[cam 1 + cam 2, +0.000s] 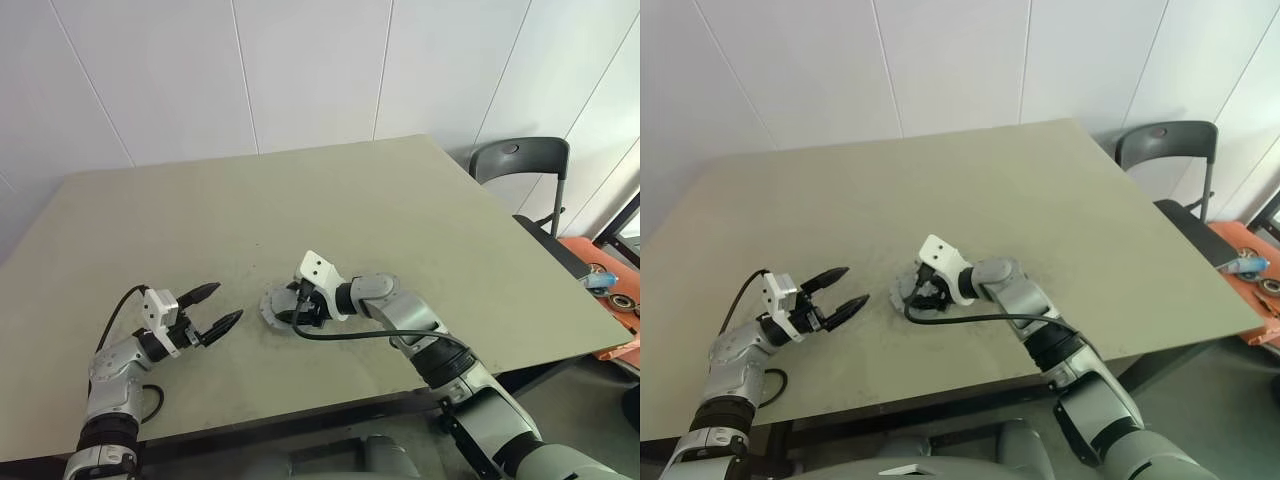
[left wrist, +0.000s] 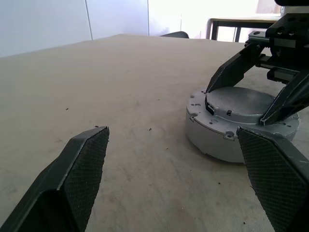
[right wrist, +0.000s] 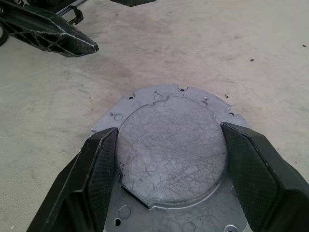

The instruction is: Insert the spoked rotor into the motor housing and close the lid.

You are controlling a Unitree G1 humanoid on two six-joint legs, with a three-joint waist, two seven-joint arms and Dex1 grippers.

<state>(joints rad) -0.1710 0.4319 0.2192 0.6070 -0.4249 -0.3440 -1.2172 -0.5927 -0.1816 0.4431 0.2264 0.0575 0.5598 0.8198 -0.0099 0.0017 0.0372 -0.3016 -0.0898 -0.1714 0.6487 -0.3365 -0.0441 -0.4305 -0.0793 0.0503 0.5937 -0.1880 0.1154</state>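
Note:
The lid point(image 3: 171, 145), a dull grey round cap with a notched edge and a raised flat centre, sits on the table point(image 1: 420, 210) near its front middle. My right gripper point(image 3: 168, 129) reaches over it from the right, and its two fingers press on opposite sides of the raised centre. The left wrist view shows the lid point(image 2: 236, 104) as a low grey drum with those fingers on top. My left gripper point(image 1: 227, 301) hovers open a short way to the lid's left, pointing at it, with nothing between its fingers. The spoked rotor and the motor housing are hidden.
A black chair point(image 1: 520, 160) stands beyond the table's far right corner. An orange surface with small parts point(image 1: 612, 282) lies off the table's right edge. The table's front edge runs close under both arms.

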